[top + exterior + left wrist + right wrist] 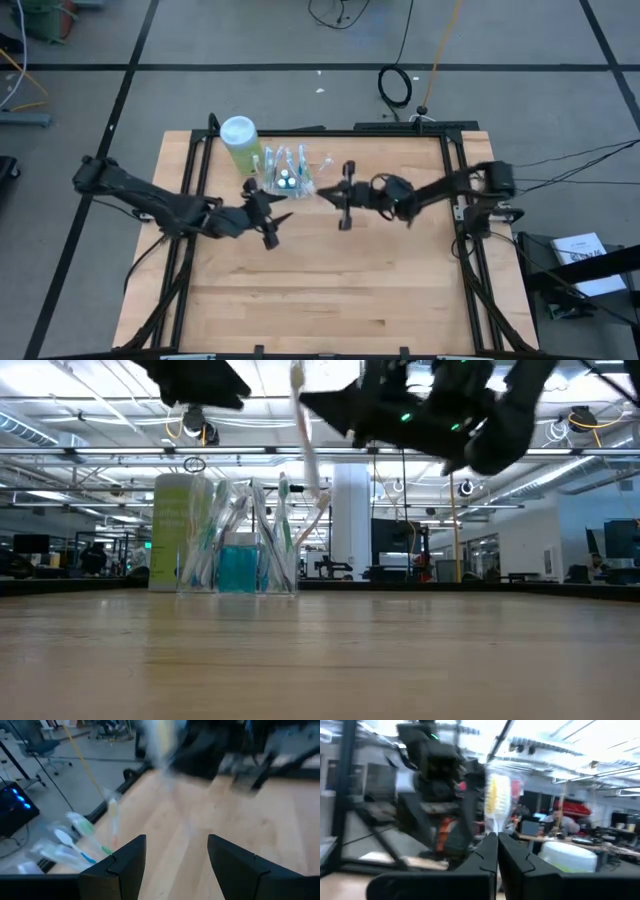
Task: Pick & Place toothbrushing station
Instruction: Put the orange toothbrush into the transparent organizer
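A small clear cup (285,178) full of thin toothbrushes stands upright at the table's far middle; the low view shows it (240,565) with blue inside. My right gripper (338,195) is just right of the cup, above the table, shut on a white toothbrush (303,430) with yellow-white bristles (497,800). My left gripper (278,215) hovers open and empty just near-left of the cup; its wrist view (175,865) shows bare table between the fingers and the cup's toothbrushes (75,842) off to one side. My right gripper pinches the toothbrush's handle (496,831) between its two shut fingers, a little below the bristle head. The fingers come level from the table's right and lie across the handle. The toothbrush stands nearly upright, head above the fingers, lifted clear of the table.
A larger light-green bottle with a white cap (240,140) stands upright just left of and behind the cup, also seen in the low view (175,530). Black frame rails (455,200) run along the table's sides. Bare wood (330,290) fills the near half.
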Action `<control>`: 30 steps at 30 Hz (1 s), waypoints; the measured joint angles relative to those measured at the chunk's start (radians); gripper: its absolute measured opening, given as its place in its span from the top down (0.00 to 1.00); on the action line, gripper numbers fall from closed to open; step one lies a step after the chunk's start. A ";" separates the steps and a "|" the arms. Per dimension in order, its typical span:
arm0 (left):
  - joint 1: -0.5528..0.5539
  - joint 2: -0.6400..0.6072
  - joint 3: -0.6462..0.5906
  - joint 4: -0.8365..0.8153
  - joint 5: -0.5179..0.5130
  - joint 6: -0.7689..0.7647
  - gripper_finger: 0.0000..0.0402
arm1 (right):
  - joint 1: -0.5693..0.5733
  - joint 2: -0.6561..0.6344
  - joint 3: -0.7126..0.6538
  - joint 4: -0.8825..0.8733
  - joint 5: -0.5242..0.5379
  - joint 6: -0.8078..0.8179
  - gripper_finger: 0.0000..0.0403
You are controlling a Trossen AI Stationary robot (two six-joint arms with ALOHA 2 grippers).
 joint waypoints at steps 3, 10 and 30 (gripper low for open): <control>-0.004 -0.073 0.000 -0.012 -0.003 -0.023 0.46 | -0.047 0.102 0.082 0.068 -0.001 0.003 1.00; -0.005 -0.138 0.000 -0.061 0.013 -0.023 0.46 | -0.097 0.286 0.286 0.077 0.018 0.028 1.00; -0.005 -0.128 0.000 -0.142 0.022 -0.052 0.46 | -0.107 0.356 0.328 0.042 0.300 -0.156 1.00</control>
